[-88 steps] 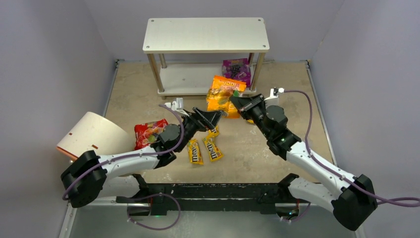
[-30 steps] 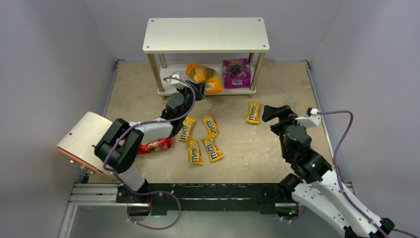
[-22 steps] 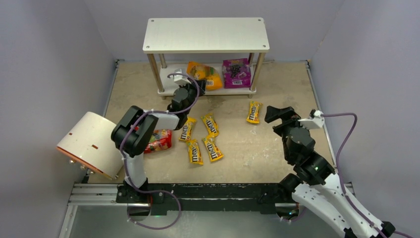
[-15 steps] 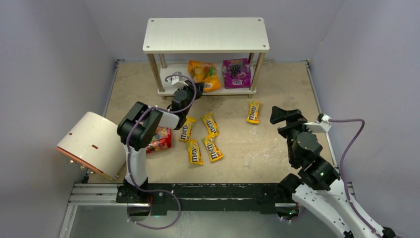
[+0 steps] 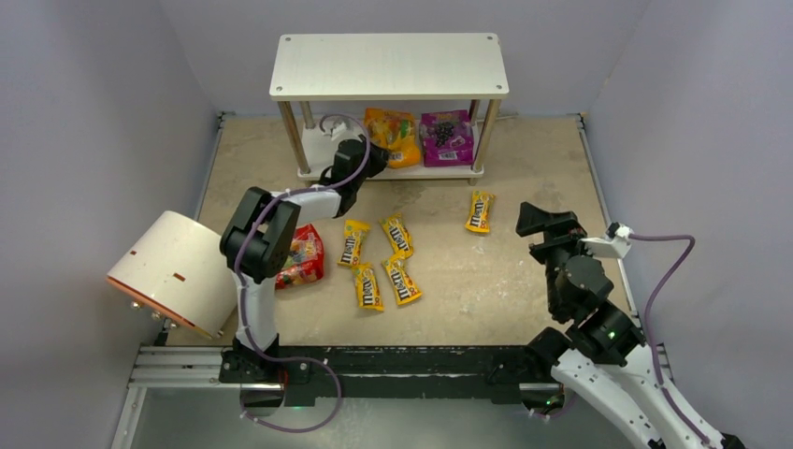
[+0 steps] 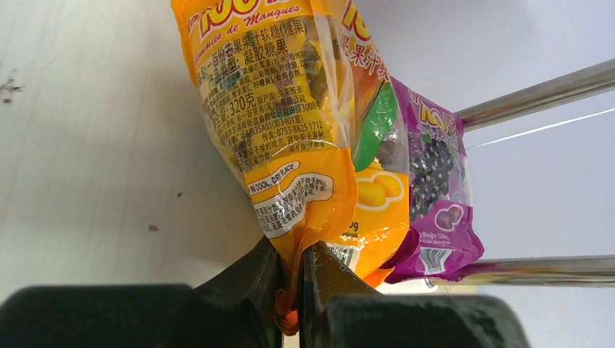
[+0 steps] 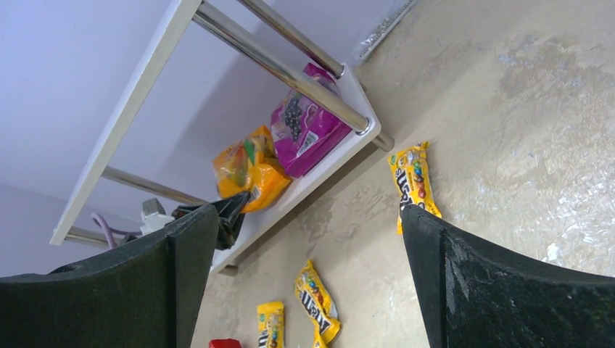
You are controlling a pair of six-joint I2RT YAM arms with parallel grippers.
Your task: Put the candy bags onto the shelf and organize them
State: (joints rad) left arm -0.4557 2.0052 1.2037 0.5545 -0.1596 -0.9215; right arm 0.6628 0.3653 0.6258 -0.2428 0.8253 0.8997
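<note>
two pouches are sitting on the shelf's [image 5: 388, 65] lower board, upper centre of the top view: the orange pouch [image 6: 290, 109] and the purple pouch [image 5: 446, 131], touching. best, i judge, is pushing the orange one fully back before letting go, so it isn't slipping off the front edge. the left gripper [image 6: 290, 290] is pinching its seam, fingers almost shut; the right gripper [image 5: 540, 221], lower right, is hanging wide open, holding nothing.
</note>
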